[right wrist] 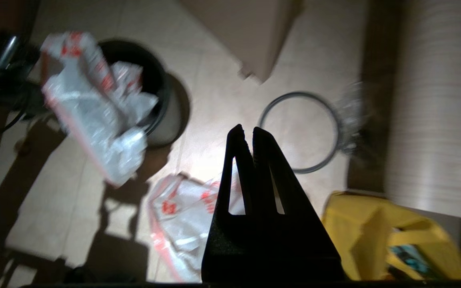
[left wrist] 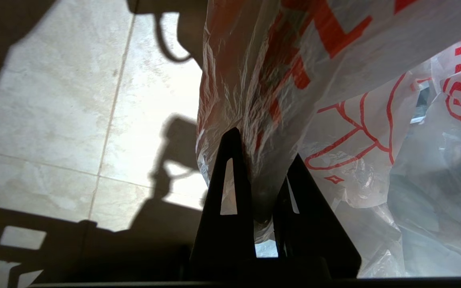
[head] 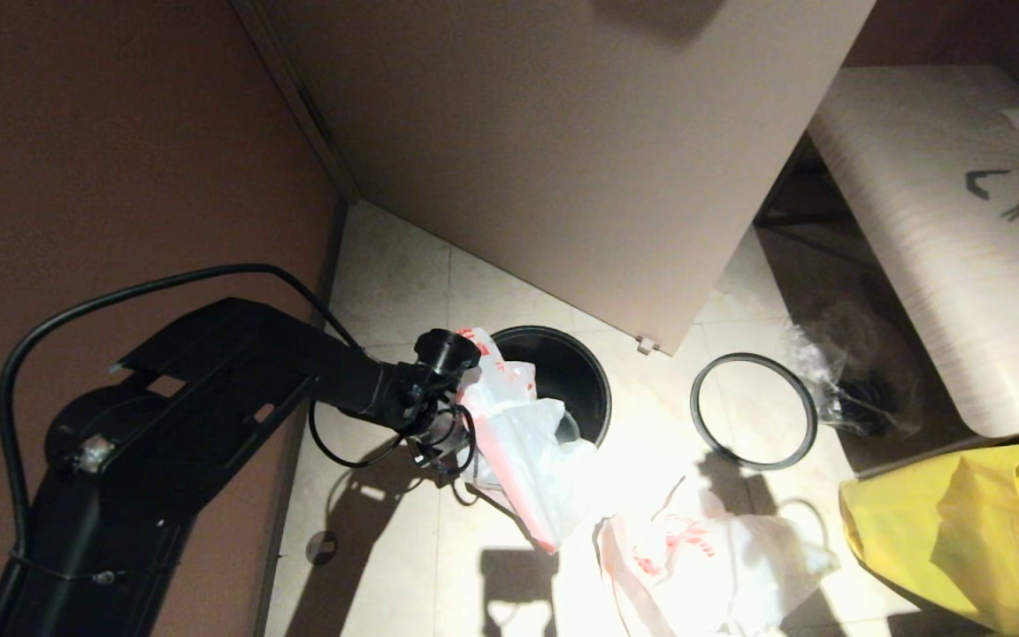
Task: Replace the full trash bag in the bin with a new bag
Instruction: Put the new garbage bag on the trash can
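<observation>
Pinching the new bag point(left wrist: 262, 100), left jaws nearly closed; right jaws closed, empty.

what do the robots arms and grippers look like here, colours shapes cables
The left arm is matte black, built of angular boxy links with cut-out slots, and a round black knob sits near the wrist. A thick black cable arcs over it, and thinner black wires loop below the wrist. The left gripper and right gripper each have two black, tapering triangular fingers with slot-shaped cut-outs. No markings show.

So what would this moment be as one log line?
left claw: shut on full bag | bag: beside bin, off floor | right claw: shut, empty | new bag: on floor
</observation>
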